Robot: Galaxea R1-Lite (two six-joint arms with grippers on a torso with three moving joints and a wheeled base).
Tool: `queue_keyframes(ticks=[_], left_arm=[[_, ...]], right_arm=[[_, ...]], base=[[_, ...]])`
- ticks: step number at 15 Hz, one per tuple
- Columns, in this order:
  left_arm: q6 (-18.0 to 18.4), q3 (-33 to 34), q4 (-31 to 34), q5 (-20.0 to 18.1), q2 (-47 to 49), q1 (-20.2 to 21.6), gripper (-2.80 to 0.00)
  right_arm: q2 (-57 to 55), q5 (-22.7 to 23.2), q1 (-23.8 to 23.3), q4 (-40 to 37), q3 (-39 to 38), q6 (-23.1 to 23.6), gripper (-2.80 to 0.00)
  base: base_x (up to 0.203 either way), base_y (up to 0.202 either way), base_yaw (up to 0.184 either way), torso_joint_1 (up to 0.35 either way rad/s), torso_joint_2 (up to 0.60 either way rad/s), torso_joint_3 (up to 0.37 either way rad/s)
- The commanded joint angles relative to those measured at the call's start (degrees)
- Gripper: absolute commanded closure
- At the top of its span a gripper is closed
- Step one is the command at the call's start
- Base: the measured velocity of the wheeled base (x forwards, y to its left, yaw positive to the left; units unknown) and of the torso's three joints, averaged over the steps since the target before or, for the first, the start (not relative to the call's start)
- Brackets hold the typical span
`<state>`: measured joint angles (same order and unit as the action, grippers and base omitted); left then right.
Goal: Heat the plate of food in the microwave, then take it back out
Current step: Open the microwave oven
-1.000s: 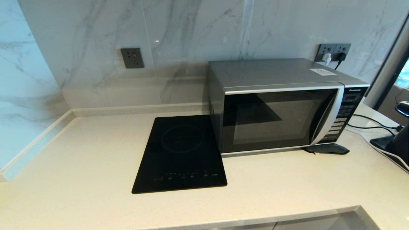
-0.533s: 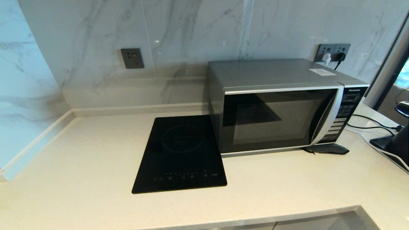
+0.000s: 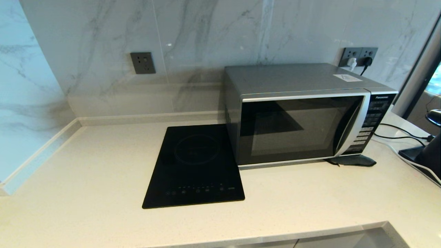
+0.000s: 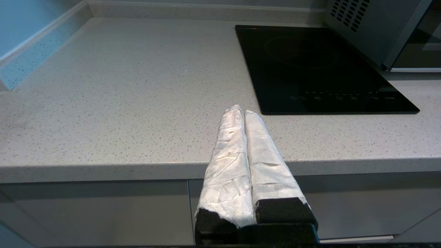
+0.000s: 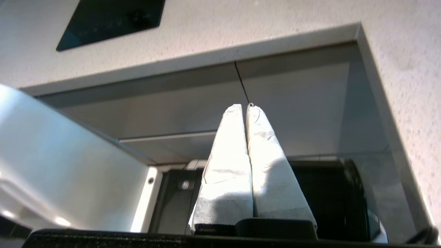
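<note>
The silver microwave (image 3: 303, 113) stands on the counter at the right, its dark glass door closed; its vented side (image 4: 365, 24) shows in the left wrist view. The plate of food is out of view. My left gripper (image 4: 244, 111) is shut and empty, its white-wrapped fingers held well above the counter's front edge, left of the hob. My right gripper (image 5: 244, 106) is also shut and empty, higher than the countertop. Neither arm shows in the head view.
A flat black induction hob (image 3: 194, 165) lies left of the microwave. A dark pad (image 3: 351, 161) sits at the microwave's front right corner. Cables and a black device (image 3: 423, 155) occupy the far right. Wall sockets (image 3: 358, 57) are behind the microwave.
</note>
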<state>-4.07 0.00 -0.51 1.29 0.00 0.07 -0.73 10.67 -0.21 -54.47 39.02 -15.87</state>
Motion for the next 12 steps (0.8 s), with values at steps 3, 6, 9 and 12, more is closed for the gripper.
queue_keyframes(ticks=[3, 6, 9, 12], left_arm=[[-0.1, 0.0, 0.0, 0.0, 0.1, 0.0, 0.00], [-0.1, 0.0, 0.0, 0.0, 0.1, 0.0, 0.00], [-0.1, 0.0, 0.0, 0.0, 0.1, 0.0, 0.00], [-0.1, 0.0, 0.0, 0.0, 0.1, 0.0, 0.00]], right_arm=[[0.7, -5.5, 0.0, 14.2, -12.1, 2.0, 0.00], [0.7, -10.5, 0.0, 28.5, -21.7, 6.4, 0.00], [0.7, -13.1, 0.0, 43.3, -32.1, 10.4, 0.00], [0.7, -13.4, 0.0, 51.0, -37.8, 11.2, 0.00]], base=[[0.000, 0.000, 0.000, 0.000, 0.00, 0.000], [0.000, 0.000, 0.000, 0.000, 0.00, 0.000], [0.000, 0.000, 0.000, 0.000, 0.00, 0.000], [0.000, 0.000, 0.000, 0.000, 0.00, 0.000]])
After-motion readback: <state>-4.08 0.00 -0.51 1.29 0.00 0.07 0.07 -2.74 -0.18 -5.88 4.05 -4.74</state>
